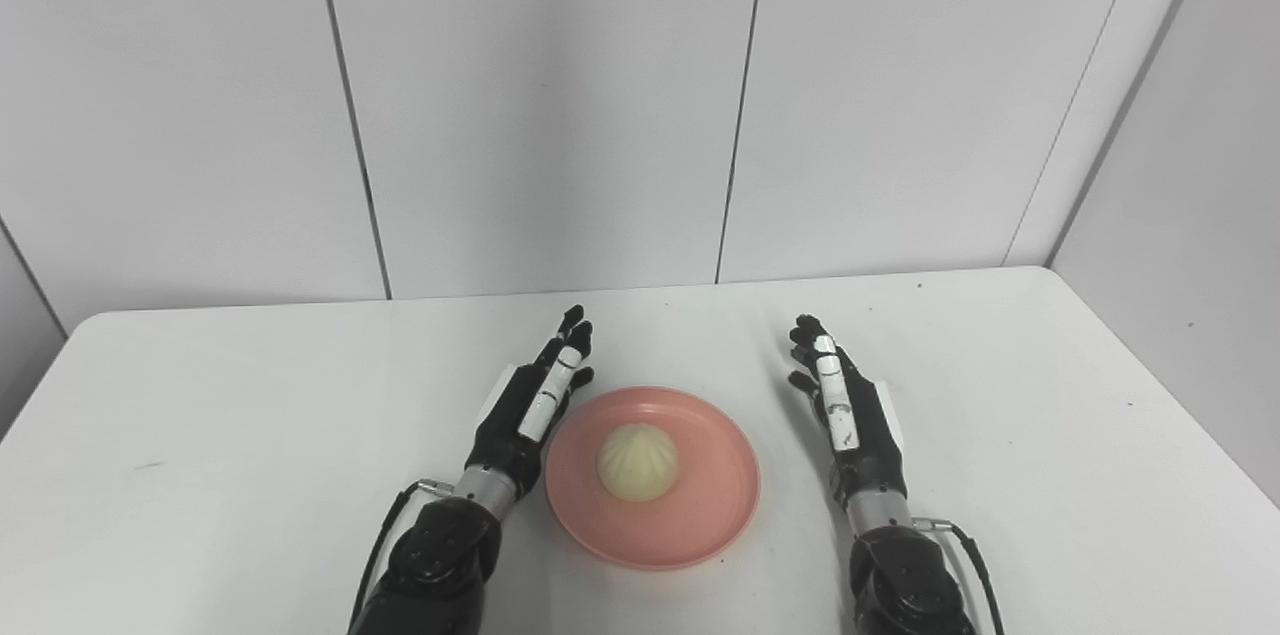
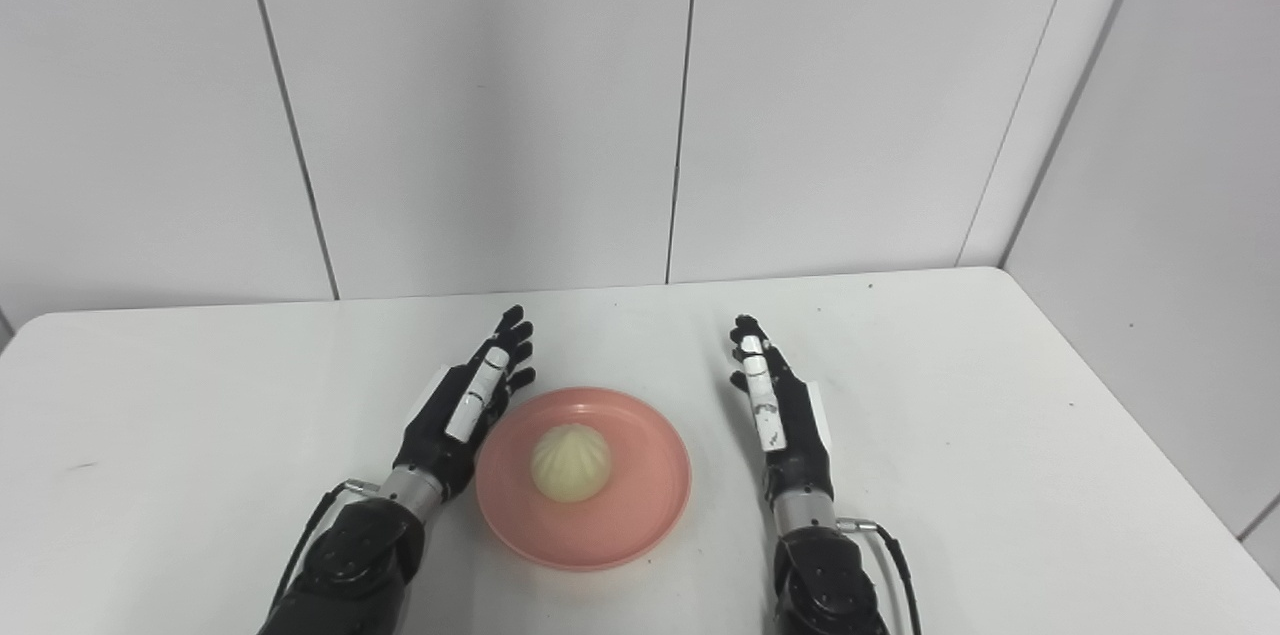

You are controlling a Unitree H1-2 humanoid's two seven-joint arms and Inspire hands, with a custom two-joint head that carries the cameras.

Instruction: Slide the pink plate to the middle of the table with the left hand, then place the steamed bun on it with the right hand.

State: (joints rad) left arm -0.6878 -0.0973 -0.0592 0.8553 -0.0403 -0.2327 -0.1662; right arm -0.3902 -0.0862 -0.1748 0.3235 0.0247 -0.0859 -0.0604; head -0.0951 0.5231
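Pink plate (image 1: 652, 477) sat on the white table (image 1: 250, 435), near the table's near edge and roughly centred left-to-right, between the two hands. Steamed bun (image 1: 637, 461) rested on the plate, slightly left of the plate's centre, pleated top facing up, pale cream against the pink.

Left hand (image 1: 532, 405) lay just left of the plate, fingers extended and spread a little, pointing toward the far wall and angled slightly right. It held nothing. Its palm side ran along the plate's left rim; whether it actually touched the rim could not be told from these views. Fingertips reached past the plate's far edge.

Right hand (image 1: 845, 410) was right of the plate with a clear strip of bare table between it and the rim, so apart from the plate. Fingers were straight, slightly spread, pointing far and leaning a touch left. It held nothing.

Both forearms came in from the near edge, left one with a black cable looping off the wrist, right one likewise.

Behind the table stood a plain panelled wall (image 1: 540, 105) with thin dark vertical seams. A few small dark specks marked the tabletop.
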